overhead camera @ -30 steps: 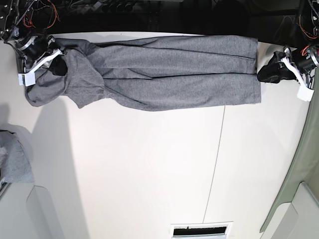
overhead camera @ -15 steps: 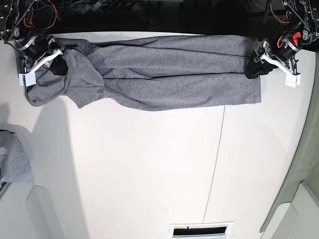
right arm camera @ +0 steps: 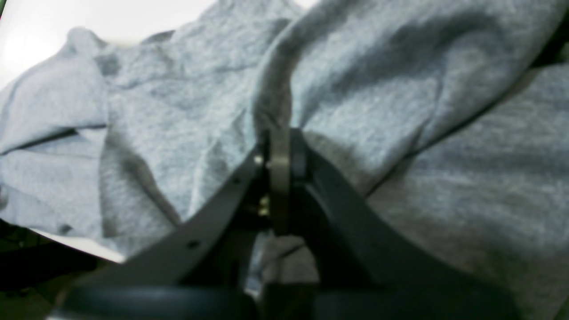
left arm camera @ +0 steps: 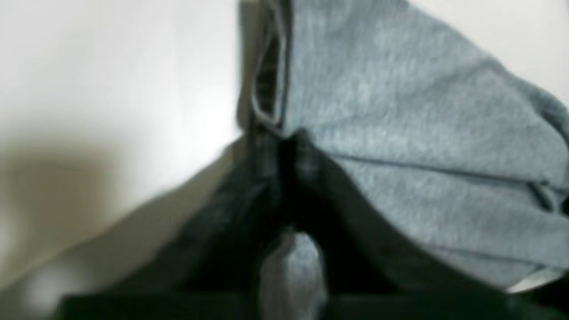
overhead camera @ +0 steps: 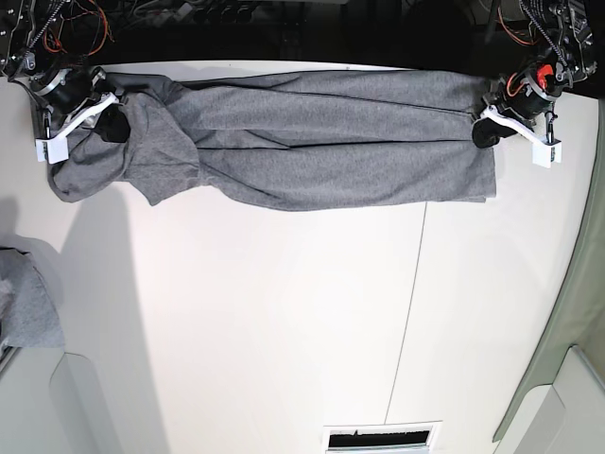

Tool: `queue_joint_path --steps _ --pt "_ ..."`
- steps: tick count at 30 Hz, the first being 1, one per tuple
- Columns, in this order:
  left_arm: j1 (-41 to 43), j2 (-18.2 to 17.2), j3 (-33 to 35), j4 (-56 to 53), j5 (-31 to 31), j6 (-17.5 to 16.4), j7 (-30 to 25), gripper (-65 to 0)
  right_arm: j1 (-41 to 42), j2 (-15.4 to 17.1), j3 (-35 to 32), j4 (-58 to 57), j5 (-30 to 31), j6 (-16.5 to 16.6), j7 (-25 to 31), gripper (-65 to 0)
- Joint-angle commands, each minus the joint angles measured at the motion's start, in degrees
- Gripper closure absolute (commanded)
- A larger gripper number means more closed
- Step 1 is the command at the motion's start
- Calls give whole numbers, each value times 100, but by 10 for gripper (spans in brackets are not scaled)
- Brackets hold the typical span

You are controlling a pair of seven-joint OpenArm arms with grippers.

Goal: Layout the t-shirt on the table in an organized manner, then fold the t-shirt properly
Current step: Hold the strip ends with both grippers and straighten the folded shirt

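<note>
T-shirt (overhead camera: 312, 137): lies stretched as a long band along the far edge of the worktop (overhead camera: 284, 322), partly folded over itself lengthwise; the end near the right arm is bunched and drooping, the end near the left arm is squarer.

Reason for placement: you can read the two-ended hold as a way of drawing the cloth out lengthwise, so that creases ease before it is laid flat. This is a judgement from how the fabric lies.

Left gripper (overhead camera: 484, 130): fingers closing on the middle of the t-shirt's edge at the hem end. In the left wrist view the dark fingers (left arm camera: 311, 178) meet on a stitched edge, though that view is blurred.

Right gripper (overhead camera: 112, 121): fingers closed on a raised ridge of t-shirt fabric. In the right wrist view the cloth is pinched between the fingers (right arm camera: 279, 178) and rises above them.

Left arm pose: set at the far corner of the worktop, wrist low and angled inward toward the cloth.

Right arm pose: set at the opposite far corner, wrist low, reaching into the bunched end.

Task stage: layout not yet complete; the sleeve end is rumpled and no proper fold is made.

Other item: a second piece of grey cloth (overhead camera: 26, 307) lies at the worktop's edge, well apart from the t-shirt.
</note>
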Motion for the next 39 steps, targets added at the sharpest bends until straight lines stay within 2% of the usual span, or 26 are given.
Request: queue_joint_path --steps 1,8,13,18,22,28,29,32,39 --pt "15 -66 -22 70 -7 0 0 0 13 79 28 79 153 48 79 0" --pt "-146 -245 -44 348 -7 2 142 0 15 79 28 81 380 50 79 0" --pt "35 -487 -44 1266 -11 -2 372 0 15 79 28 81 382 52 81 0" --pt "232 -507 85 2221 -11 4 463 0 24 79 28 81 382 52 81 0" --pt "243 -505 479 2708 0 2 505 0 63 79 28 81 380 55 76 0" --pt "243 -389 1379 3220 811 7 503 0 79 81 28 81 380 52 76 0" --pt "243 -356 1427 3217 994 17 503 0 79 83 28 81 380 52 76 0" --pt "240 -332 1438 3213 1266 374 474 0 81 79 28 81 382 55 76 0" --pt "243 -442 1316 3198 1884 391 455 0 79 81 28 81 380 52 79 0"
